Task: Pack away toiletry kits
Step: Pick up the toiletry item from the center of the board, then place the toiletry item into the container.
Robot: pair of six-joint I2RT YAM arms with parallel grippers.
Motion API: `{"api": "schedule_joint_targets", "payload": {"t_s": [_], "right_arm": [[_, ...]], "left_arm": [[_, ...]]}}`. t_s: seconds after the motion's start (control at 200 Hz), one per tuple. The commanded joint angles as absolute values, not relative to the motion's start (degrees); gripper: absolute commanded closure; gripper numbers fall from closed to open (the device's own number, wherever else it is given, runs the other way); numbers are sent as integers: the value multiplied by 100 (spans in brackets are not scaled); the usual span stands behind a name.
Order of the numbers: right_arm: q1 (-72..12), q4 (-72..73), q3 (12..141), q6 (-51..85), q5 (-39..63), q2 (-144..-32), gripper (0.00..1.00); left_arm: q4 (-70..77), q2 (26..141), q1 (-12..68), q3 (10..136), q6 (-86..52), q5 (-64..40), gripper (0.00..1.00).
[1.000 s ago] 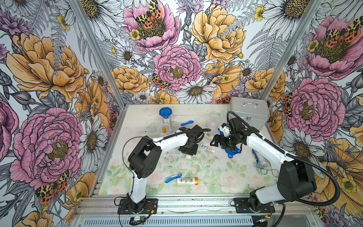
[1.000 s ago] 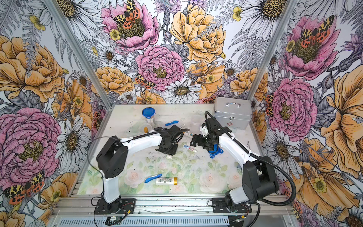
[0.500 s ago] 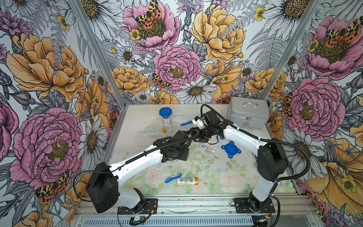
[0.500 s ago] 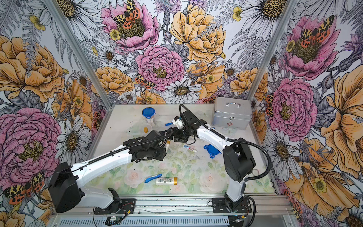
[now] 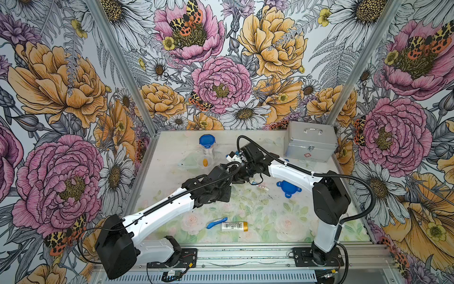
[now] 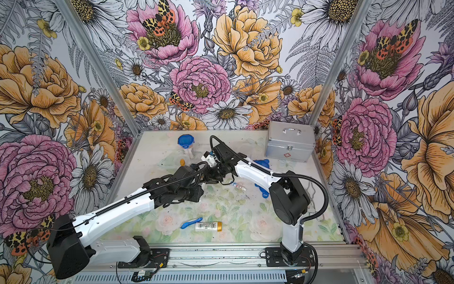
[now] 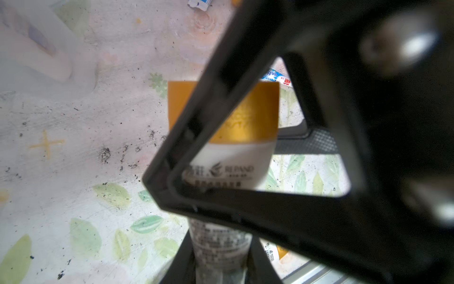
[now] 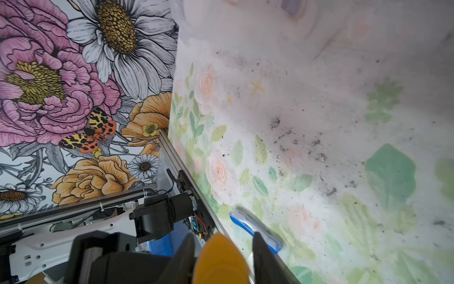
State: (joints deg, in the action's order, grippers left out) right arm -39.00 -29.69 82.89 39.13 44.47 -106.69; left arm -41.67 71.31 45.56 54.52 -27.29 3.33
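Left wrist view: 1 bottle (image 7: 228, 157) held by both my jaws.
Nearest, 1 toothbrush (image 5: 216, 222) and 1 loose bottle (image 5: 234, 226) lie unpacked on the desk (image 5: 270, 216); midway, left jaws grip the body, right jaws clamp its gold cap (image 8: 218, 260); farthest, 1 lidded cup (image 5: 206, 141) looks done.

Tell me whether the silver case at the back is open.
No, the silver case is closed, its lid down flat with the handle on top and the front latch fastened.
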Motion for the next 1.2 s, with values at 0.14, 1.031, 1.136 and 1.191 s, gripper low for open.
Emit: {"api": "schedule_joint_targets", "payload": {"t_s": [0.14, 1.031, 1.136, 1.191], "right_arm": [[-3877, -2916, 8517, 3841, 4606, -10796, 88], [-4257, -3683, 13691, 1935, 1460, -13154, 100], [-4337, -3683, 14084, 1862, 1461, -13479, 100], [-4372, -3683, 14202, 1819, 1435, -13601, 100]], "left_arm": [[-3981, 7007, 4356, 5450, -2922, 568, 72], [-6340, 3999, 2256, 4065, -5119, 23, 9], [-6354, 3917, 2033, 3962, -5089, -97, 9], [-6349, 3860, 1915, 3925, -5051, -163, 10]]}}
